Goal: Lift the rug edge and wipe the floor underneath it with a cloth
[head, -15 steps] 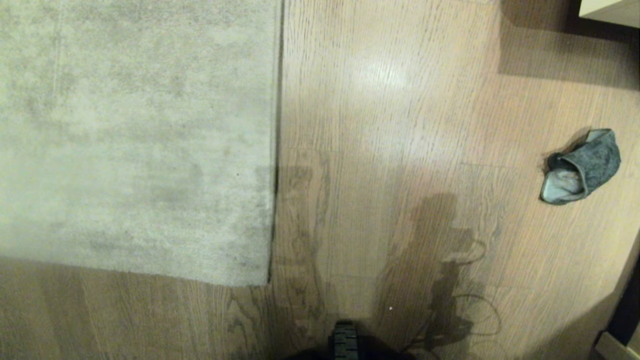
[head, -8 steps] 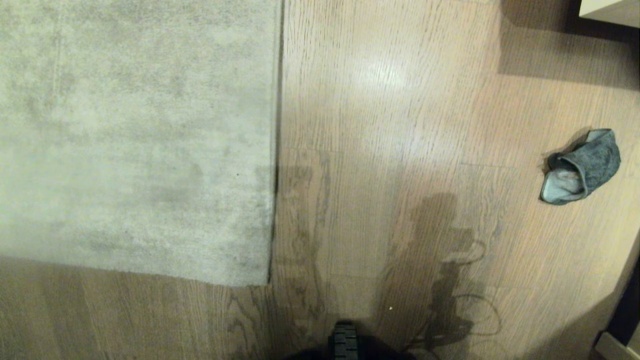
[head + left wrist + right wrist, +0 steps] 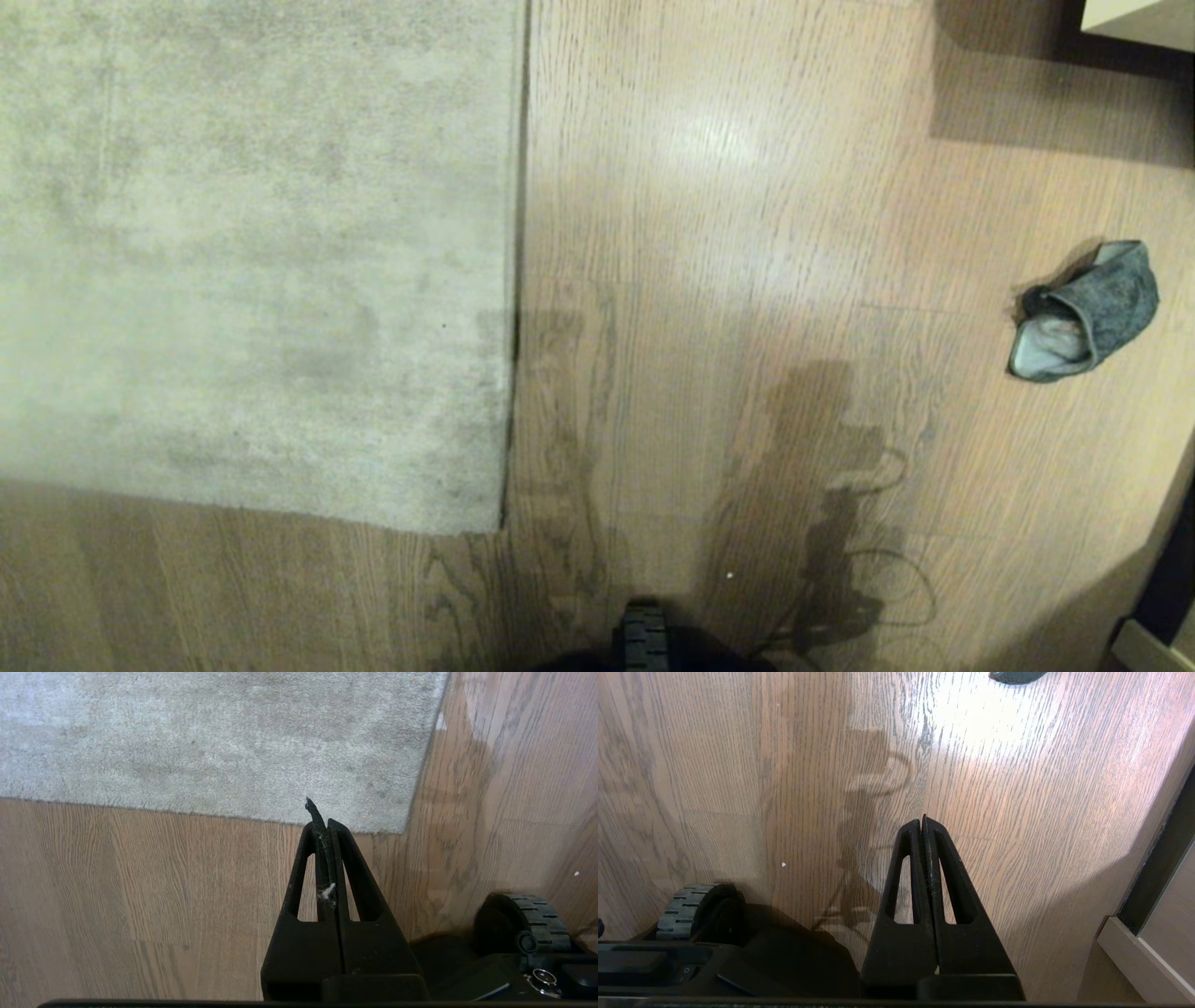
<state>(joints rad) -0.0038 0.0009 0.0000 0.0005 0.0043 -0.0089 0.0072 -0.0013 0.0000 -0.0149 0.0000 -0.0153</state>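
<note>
- My left gripper (image 3: 327,823) is pinched fully closed with nothing in it; a bit of white fluff clings between the fingers. It hangs above bare floor (image 3: 140,896) just short of the rug's near corner.
- My right gripper (image 3: 923,823) is likewise pressed together and empty, over open planks. Neither arm shows in my head view.
- Nearest me, a black treaded wheel (image 3: 644,635) of the base pokes in at the bottom of the head view, mostly cut off.
- The rug edge (image 3: 512,280) runs straight away from me on my left, lying flat on the floor (image 3: 747,233), a thin dark shadow line along it. The rug is pale grey-beige and mottled, and runs out of view to the left and far side.
- The cloth (image 3: 1083,313) lies crumpled well off to my right, apart from the rug, dark grey-teal with a paler fold showing. In the right wrist view only a dark sliver (image 3: 1015,676) of it shows.
- Pale furniture (image 3: 1139,19) at the far right corner is cut off.
</note>
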